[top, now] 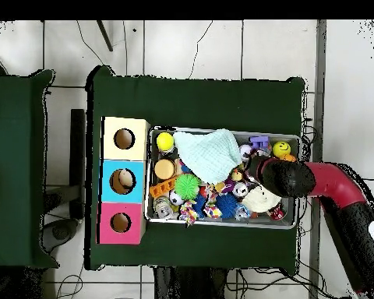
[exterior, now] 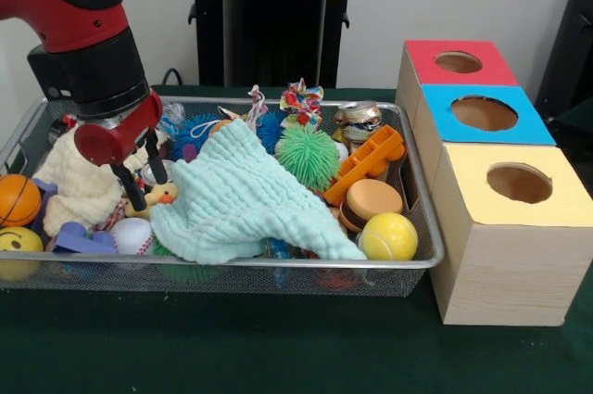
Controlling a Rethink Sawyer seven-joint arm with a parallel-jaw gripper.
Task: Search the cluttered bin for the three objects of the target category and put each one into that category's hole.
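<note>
The wire mesh bin (exterior: 422,262) is full of toys; it also shows in the overhead view (top: 221,224). My gripper (exterior: 139,177) hangs open over the bin's left part, its black fingers (exterior: 124,186) apart with nothing between them. The yellow duck (exterior: 163,195) with an orange beak lies just right of the fingertips, partly under a mint green cloth (exterior: 243,197). I see no tiger or tan plush. The red-topped box's hole (exterior: 459,62) is at the far right, beside the bin; in the overhead view (top: 121,223) it is at the lower left. In the overhead view the gripper (top: 254,173) is over the bin's right part.
A cream cloth (exterior: 79,185) lies left of the gripper. Around it are an orange basketball (exterior: 17,199), a smiley ball (exterior: 18,241), a baseball (exterior: 130,235), a green spiky ball (exterior: 308,155), an orange toy truck (exterior: 366,164) and a yellow ball (exterior: 387,236). Blue-topped (exterior: 484,113) and yellow-topped (exterior: 519,183) boxes stand right of the bin.
</note>
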